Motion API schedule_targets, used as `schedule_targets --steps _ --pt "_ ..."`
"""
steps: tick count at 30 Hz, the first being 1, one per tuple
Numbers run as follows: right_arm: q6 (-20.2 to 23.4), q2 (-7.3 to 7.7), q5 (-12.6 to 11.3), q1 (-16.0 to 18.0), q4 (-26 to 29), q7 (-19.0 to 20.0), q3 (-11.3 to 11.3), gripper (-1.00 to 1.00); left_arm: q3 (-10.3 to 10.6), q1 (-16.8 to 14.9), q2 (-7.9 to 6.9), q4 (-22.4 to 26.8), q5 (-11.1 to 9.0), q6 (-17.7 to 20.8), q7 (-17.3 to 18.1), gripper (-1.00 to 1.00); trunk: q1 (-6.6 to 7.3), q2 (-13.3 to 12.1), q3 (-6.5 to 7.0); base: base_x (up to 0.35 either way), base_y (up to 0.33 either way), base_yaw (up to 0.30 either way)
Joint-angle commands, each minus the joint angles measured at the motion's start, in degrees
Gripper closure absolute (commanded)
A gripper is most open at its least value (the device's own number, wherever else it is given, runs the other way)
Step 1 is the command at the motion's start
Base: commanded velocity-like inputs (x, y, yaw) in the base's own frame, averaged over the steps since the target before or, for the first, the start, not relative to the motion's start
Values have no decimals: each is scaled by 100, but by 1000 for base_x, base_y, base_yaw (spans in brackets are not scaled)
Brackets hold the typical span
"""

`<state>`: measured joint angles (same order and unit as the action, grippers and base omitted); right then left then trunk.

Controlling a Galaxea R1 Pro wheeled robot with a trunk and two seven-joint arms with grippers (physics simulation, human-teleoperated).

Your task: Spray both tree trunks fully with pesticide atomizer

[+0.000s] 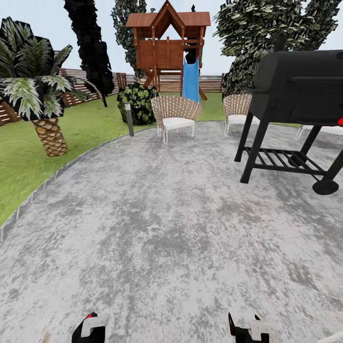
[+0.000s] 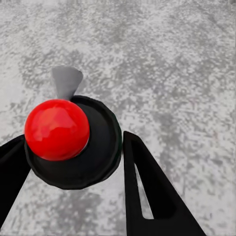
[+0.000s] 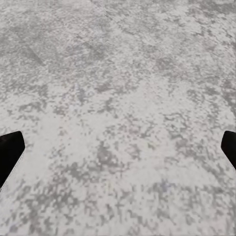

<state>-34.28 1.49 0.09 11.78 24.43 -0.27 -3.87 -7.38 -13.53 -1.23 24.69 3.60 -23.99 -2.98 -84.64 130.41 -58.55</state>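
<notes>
Where I stand on the grey paving [image 1: 171, 228], the garden [image 1: 81, 131] opens ahead: green lawn to my left, a brown slatted fence [image 1: 78, 88] behind it, and a wooden playhouse with a blue slide [image 1: 190, 78] in the distance. A scaly-trunked palm [image 1: 35, 85] stands on the grass at left; it is not one of the trees to be sprayed, and I cannot pick out a pale smooth trunk from here. A black barbecue grill [image 1: 297, 105] stands on the paving at right, with wicker chairs [image 1: 175, 114] beyond it.

My left claw [image 2: 73, 162] holds the pesticide atomizer [image 2: 73, 140]. In the left wrist view its black round body sits between the two dark fingers [image 2: 147, 187], with a red ball-shaped cap [image 2: 56, 129] facing the camera and a grey cone nozzle [image 2: 66, 81] projecting past it over the paving. The fingers stand close against the body on both sides, pinching it.

My right claw [image 3: 118, 147] is spread wide with nothing between its tips, over bare paving.

Judgement on handling: the atomizer looks rigid and smooth-walled, probably light, and round enough to roll or twist in a two-finger pinch. The hold belongs across the widest part of the black body, below the cap, nozzle kept clear and pointing outward. Its aim should be checked before spraying.
</notes>
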Motion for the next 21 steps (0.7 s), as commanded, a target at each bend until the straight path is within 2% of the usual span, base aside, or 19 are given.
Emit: schedule_targets --steps 1,21 --pt "0 0 0 0 0 0 0 -100 0 0 0 1 0 0 2 100 0 0 7 340 0 0" --pt "0 0 0 0 0 1 0 -100 0 0 0 1 -9 0 0 100 0 0 178 340 0 0"
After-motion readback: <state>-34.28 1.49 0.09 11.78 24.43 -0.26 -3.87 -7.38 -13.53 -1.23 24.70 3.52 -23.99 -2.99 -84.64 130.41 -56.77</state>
